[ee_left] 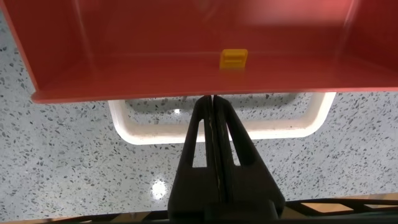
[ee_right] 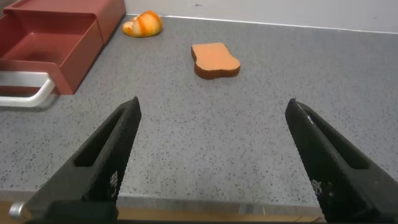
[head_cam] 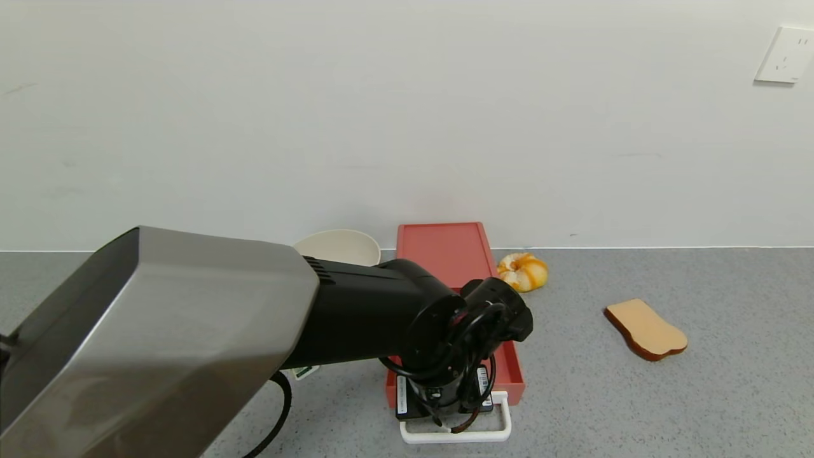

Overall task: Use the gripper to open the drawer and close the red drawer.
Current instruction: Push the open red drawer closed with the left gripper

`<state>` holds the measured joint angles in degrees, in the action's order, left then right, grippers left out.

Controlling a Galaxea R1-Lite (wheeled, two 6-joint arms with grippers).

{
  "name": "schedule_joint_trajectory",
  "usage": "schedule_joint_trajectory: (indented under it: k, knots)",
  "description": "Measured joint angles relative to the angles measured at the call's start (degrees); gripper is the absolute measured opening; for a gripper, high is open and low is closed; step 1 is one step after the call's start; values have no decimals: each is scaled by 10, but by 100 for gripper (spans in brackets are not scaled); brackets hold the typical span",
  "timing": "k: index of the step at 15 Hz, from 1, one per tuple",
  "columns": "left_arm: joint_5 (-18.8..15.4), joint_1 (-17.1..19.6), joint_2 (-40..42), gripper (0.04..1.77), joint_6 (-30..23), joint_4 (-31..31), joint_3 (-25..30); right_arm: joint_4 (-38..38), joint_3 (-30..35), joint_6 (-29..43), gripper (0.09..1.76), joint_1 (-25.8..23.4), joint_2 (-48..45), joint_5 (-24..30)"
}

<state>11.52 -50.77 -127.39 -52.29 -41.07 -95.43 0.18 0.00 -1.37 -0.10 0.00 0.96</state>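
My left pincer (ee_left: 214,106), clenched empty, hangs over the white handle (head_cam: 455,432) at the red drawer's (head_cam: 505,369) open front, so the drawer runs away toward twelve o'clock.

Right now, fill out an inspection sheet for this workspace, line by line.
Surface: grey speckled countertop.
Job's things: red drawer pulled open, its white loop handle toward the robot; a small yellow piece lies inside.
Clutter: beige bowl left of the drawer, orange pastry to its right, toast slice farther right.
Hands: left hand shut, fingers together at the drawer's front edge, over the handle; right hand open, low over the countertop, idle.
Cables: black cables loop around the left wrist.
Surroundings: plain white wall, wall socket.
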Motion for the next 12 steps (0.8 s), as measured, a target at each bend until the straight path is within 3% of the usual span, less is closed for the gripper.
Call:
schedule_joint_trajectory:
  k: [12]
  knots:
    - [21,9,-4,11,9,0,-35,0,0,0,171,0,0,0]
